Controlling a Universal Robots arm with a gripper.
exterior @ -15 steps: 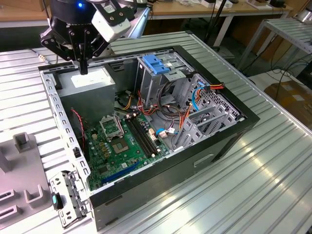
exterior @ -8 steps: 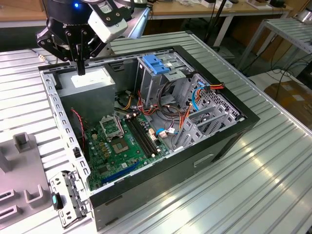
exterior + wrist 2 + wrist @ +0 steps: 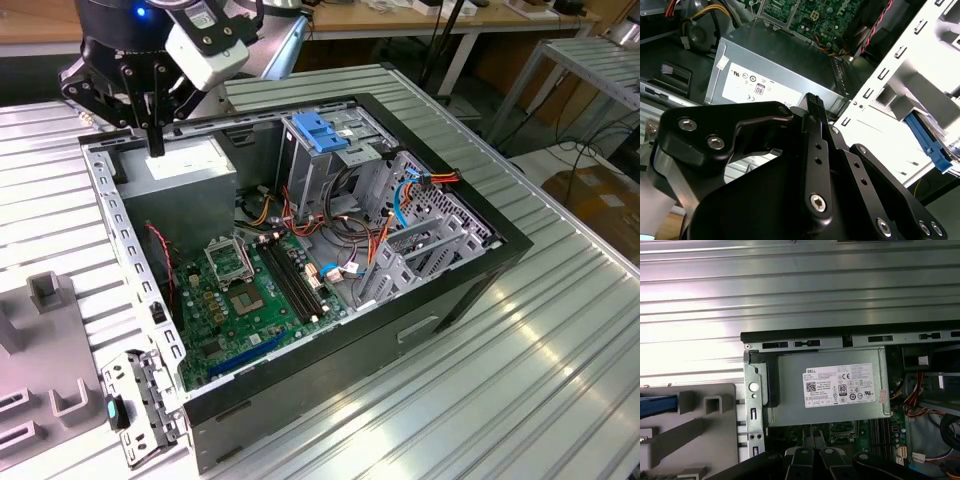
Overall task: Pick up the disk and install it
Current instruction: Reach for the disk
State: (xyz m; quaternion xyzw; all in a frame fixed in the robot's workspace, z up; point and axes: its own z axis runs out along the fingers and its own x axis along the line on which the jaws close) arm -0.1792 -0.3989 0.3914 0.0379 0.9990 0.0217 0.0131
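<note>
My gripper point(image 3: 155, 148) hangs shut and with nothing in it over the grey power supply box point(image 3: 185, 170) at the back corner of the open computer case point(image 3: 480, 270), on the exterior view's left. Both wrist views show the black fingertips point(image 3: 813, 102) point(image 3: 813, 437) pressed together above that box point(image 3: 832, 390). Of the disk I see just a blue side rail point(image 3: 934, 147) point(image 3: 657, 405), lying on the grey fixture point(image 3: 695, 440) outside the case, apart from the gripper. The metal drive cage point(image 3: 330, 175) with a blue latch point(image 3: 320, 132) stands at the case's back.
The green motherboard point(image 3: 250, 300) lies in the case with red, orange and blue cables point(image 3: 400, 200) beside the cage. A perforated metal rail point(image 3: 125, 250) borders the case toward the fixture point(image 3: 45, 300). The case rests on a ribbed metal table point(image 3: 520, 380).
</note>
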